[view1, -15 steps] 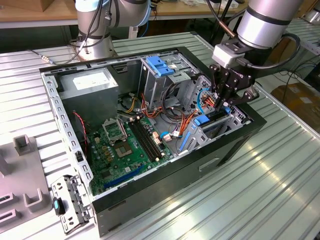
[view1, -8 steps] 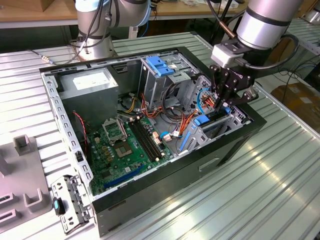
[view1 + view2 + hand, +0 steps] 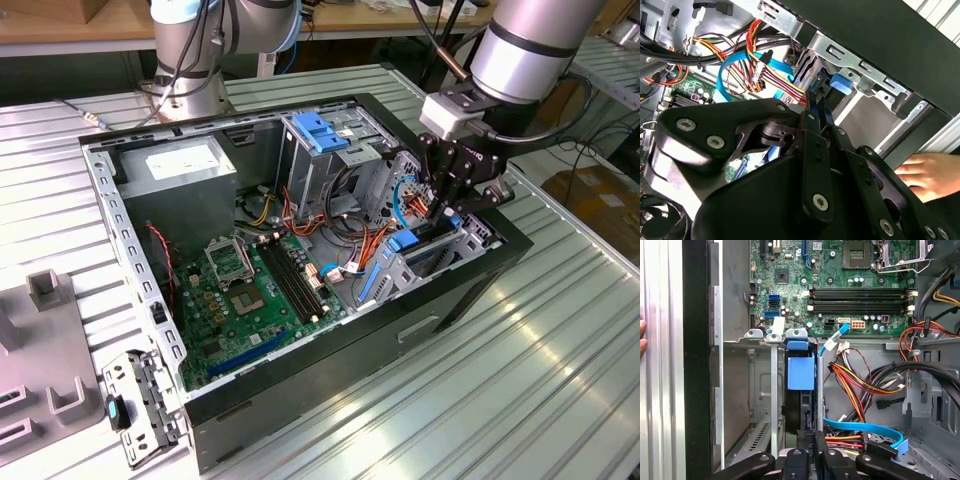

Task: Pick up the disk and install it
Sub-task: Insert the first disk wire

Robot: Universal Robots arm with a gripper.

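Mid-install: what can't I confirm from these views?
1. The disk, first wrist view: it is edge-on, with its label and near end hidden by the bay walls and the gripper. Seating depth is unclear.
2. Exterior view: the gripper covers part of the bay.
3. The hand, second wrist view: it is cut off by the picture's edge and the gripper body.

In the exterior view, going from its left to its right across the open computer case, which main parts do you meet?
Grey power-supply box → motherboard → drive cage with blue latch → gripper, down over the disk bay.
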